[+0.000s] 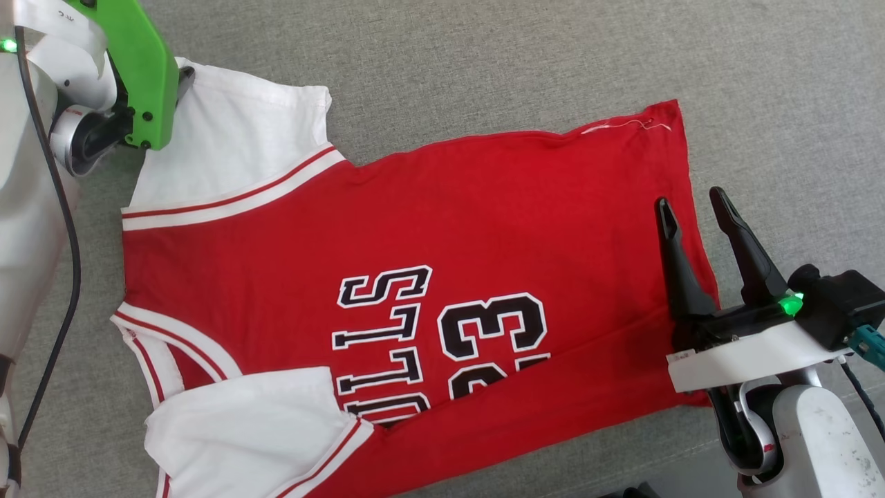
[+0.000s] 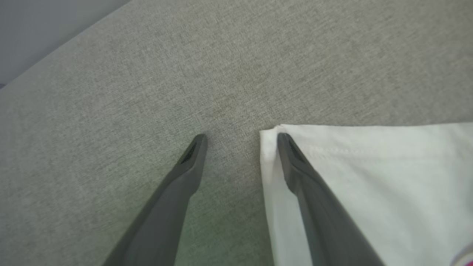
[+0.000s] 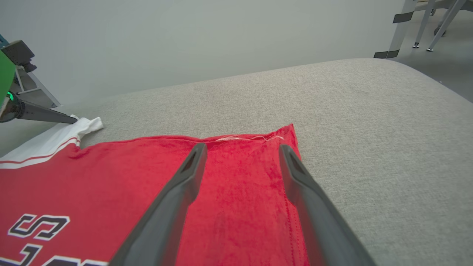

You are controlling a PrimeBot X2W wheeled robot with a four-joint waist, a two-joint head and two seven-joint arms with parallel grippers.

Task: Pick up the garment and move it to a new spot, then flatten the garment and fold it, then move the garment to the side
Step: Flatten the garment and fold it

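Head view cuts the garment (image 1: 442, 228) off along the bottom edge, and a near sleeve (image 1: 242, 422) folded in over the chest covers part of the black lettering (the "23" is partly hidden too). A green housing (image 1: 142, 69) on the left arm hides that arm's fingers from above.

The garment is a red jersey with white sleeves and red-white stripe trim. It lies spread front-up on the grey fabric surface (image 1: 484, 62), collar toward the robot's left and hem toward its right, mostly flat with slight ripples.

The left gripper (image 2: 240, 137) points down at the corner of the far sleeve (image 2: 369, 177) with its jaws wide apart, one finger over the white cloth at its edge and the other over bare surface. The right gripper (image 1: 690, 200) sits low over the hem end, fingers also spread wide, one over red cloth and the other along the hem's edge, holding nothing.
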